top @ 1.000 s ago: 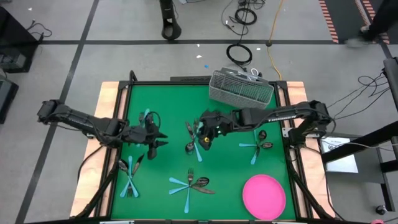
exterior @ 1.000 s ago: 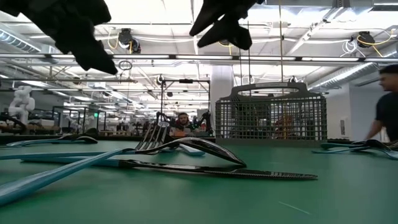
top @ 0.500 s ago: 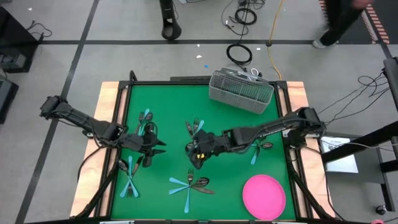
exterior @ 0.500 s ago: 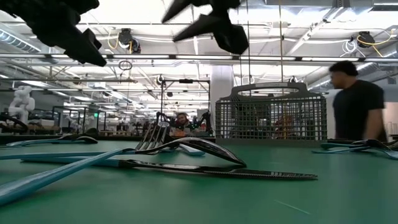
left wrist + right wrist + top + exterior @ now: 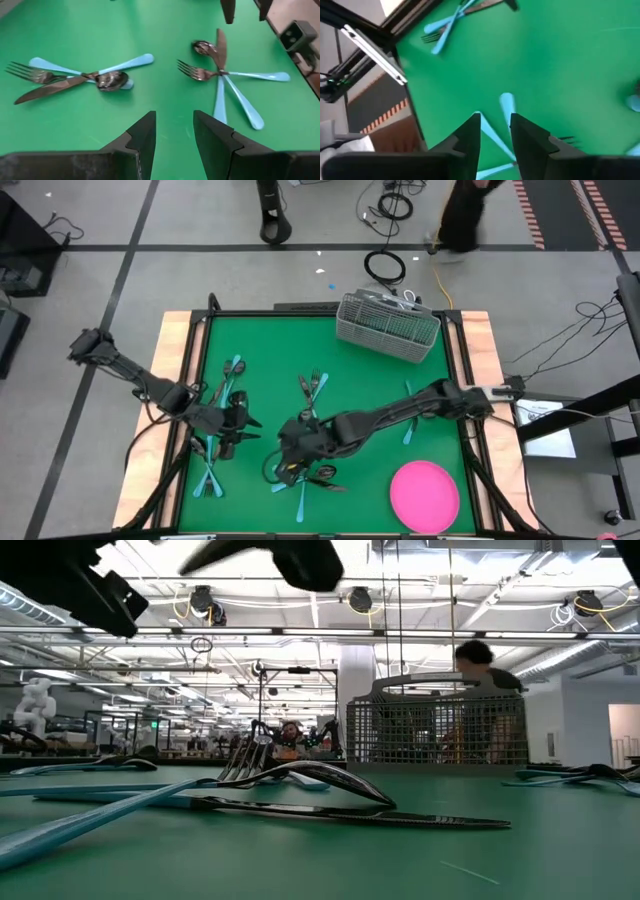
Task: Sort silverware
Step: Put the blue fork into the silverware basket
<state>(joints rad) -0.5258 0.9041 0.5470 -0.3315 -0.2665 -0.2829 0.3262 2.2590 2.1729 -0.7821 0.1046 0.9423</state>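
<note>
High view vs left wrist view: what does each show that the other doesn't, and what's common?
Only the high view shows the grey wire-mesh caddy at the table's far edge, the pink plate at the near right corner, and the right gripper over the silverware cluster at near centre.

Only the left wrist view shows the left gripper's jaws close up, open and empty above bare mat.

Both show the left gripper, the green mat, and the two centre silverware clusters: one with a fork, knife and spoon, one fanned out.
</note>
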